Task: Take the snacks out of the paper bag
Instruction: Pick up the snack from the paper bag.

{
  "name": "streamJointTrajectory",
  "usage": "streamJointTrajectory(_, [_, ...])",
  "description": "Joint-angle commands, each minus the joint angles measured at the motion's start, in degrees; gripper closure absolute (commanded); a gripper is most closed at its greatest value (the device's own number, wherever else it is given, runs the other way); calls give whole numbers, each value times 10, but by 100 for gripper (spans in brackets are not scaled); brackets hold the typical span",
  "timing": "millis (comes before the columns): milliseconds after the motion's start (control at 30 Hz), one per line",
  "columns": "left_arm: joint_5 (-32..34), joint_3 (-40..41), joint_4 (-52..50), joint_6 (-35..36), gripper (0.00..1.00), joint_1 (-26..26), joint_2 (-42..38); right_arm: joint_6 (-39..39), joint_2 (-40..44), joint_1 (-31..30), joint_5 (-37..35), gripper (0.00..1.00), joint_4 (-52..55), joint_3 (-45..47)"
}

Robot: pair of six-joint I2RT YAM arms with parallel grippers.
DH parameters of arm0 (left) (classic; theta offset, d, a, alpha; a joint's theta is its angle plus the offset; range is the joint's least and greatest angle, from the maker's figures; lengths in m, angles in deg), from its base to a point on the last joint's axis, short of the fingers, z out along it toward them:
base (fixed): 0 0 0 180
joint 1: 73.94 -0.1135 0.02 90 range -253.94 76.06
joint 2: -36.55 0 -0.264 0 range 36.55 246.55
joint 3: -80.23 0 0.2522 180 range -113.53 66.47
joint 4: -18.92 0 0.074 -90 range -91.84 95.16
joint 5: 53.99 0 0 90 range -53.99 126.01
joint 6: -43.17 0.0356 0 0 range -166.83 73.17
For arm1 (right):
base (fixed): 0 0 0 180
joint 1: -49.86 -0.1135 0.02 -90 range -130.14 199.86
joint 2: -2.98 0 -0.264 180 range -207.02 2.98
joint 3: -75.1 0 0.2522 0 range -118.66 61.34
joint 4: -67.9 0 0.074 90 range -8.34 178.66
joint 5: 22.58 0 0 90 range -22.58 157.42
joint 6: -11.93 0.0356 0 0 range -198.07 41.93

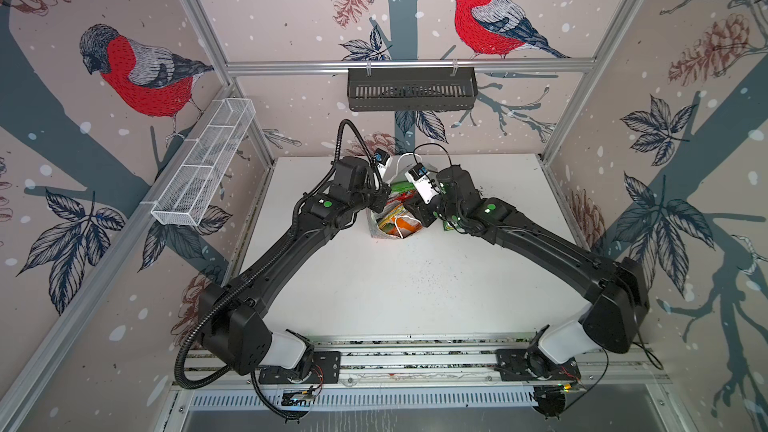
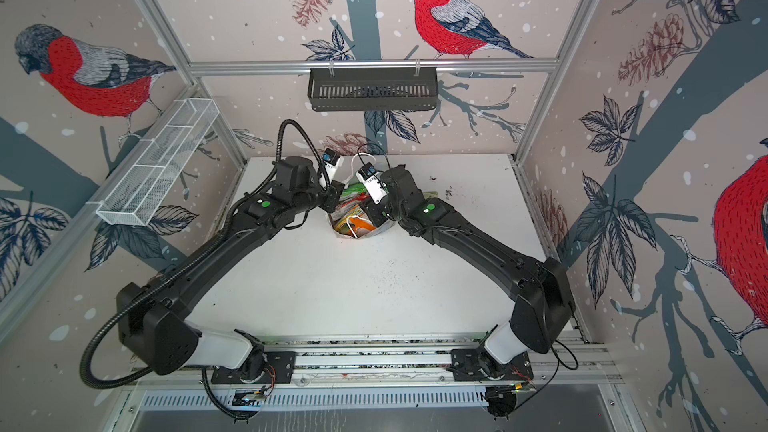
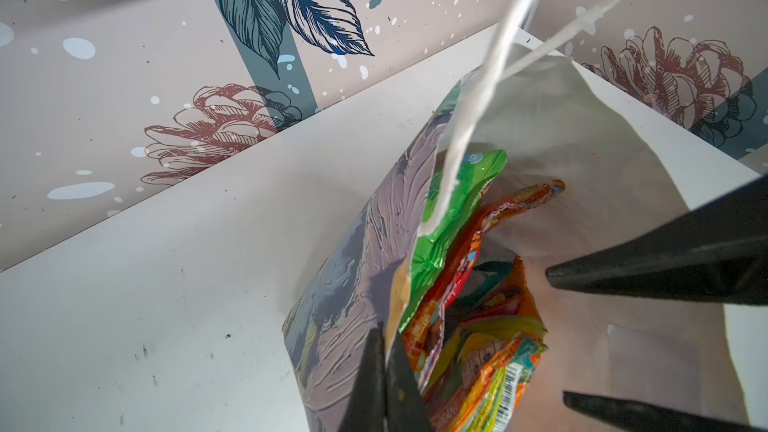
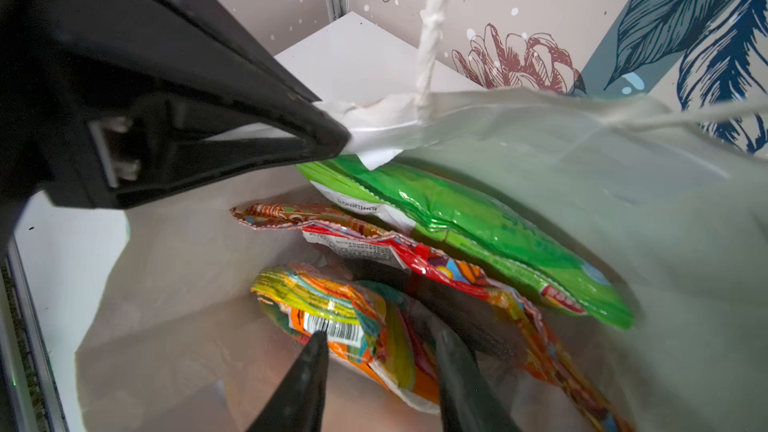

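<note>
The paper bag (image 1: 375, 231) (image 2: 343, 234) stands mid-back on the white table, its mouth open. My left gripper (image 3: 385, 334) (image 1: 384, 198) is shut on the bag's rim (image 4: 374, 139), pinching its printed wall (image 3: 357, 268). My right gripper (image 4: 380, 353) (image 3: 555, 334) reaches inside the bag, open, its fingertips (image 4: 316, 347) astride an orange-yellow packet (image 4: 365, 313) (image 3: 490, 359). Beside it stand a red packet (image 4: 415, 255) and a bright green packet (image 4: 478, 218) (image 3: 453, 218). A white cord handle (image 3: 478, 110) hangs across the left wrist view. A green scrap (image 1: 448, 224) shows under the right wrist.
A white wire basket (image 1: 203, 164) hangs on the left wall and a black slotted tray (image 1: 411, 89) on the back rail. Dark crumbs (image 1: 415, 280) speckle the table (image 1: 374, 305). Both forearms converge over the bag from the front corners.
</note>
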Motion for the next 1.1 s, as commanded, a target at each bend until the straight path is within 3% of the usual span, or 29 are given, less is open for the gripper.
streamJointTrajectory(0, [-7,-4,27,7,100,1,1,-16,-10,2,-3,53,16,-13])
streamJointTrajectory(300, [-1,-8,27,12,100,1,-2,-37,-39,4,40,54,69,-49])
streamJointTrajectory(700, [-2,-11,28,17,100,0,-1,-45,-75,5,48,57,90,-81])
streamJointTrajectory(1000, [3,-12,28,20,100,1,0,-51,-84,5,58,75,113,-98])
streamJointTrajectory(1067, [5,-7,35,20,100,1,-1,-53,-79,6,60,86,116,-96])
